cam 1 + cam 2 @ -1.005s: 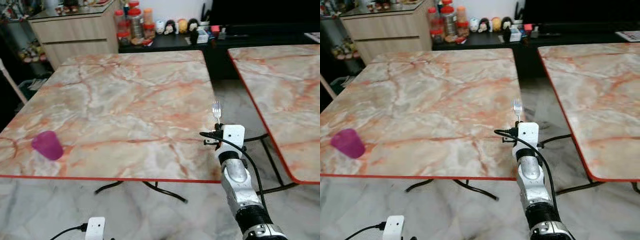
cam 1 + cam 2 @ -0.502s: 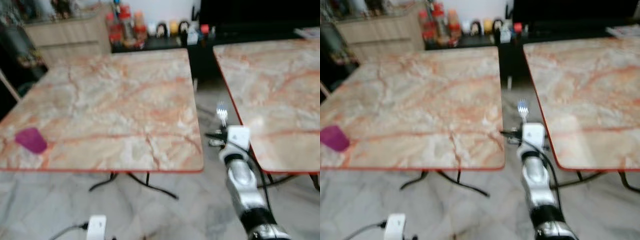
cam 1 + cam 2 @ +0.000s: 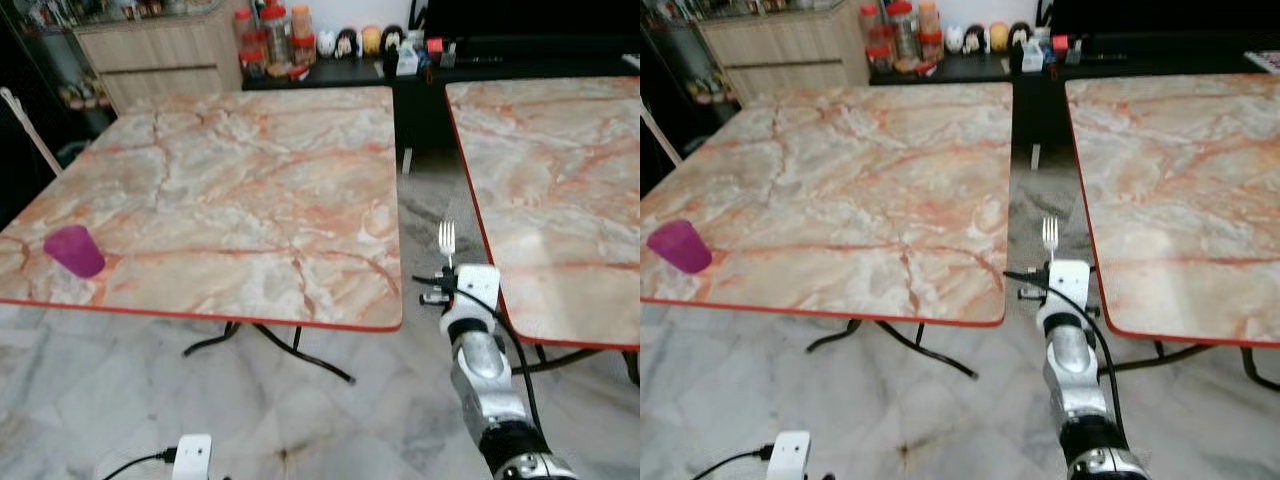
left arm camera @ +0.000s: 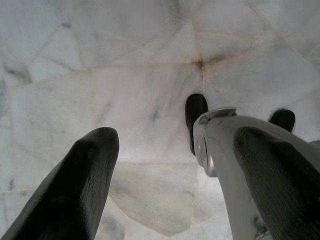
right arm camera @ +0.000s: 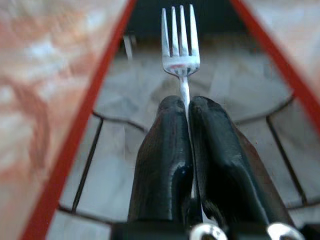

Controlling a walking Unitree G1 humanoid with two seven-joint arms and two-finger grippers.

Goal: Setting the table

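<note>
Silver metal shows at the centre of the right wrist view, where a small four-tined steel fork is pinched by its handle between the two black fingers of the right gripper, which are pressed tight around it so the tines point forward and clear for carrying. In the left eye view, the fork is held at lower right, over the grey marble floor in the gap between two orange-veined marble tables with red edging. A translucent purple plastic cup is seen at the left edge. The left gripper is held spread and empty above the floor, apparently idle.
</note>
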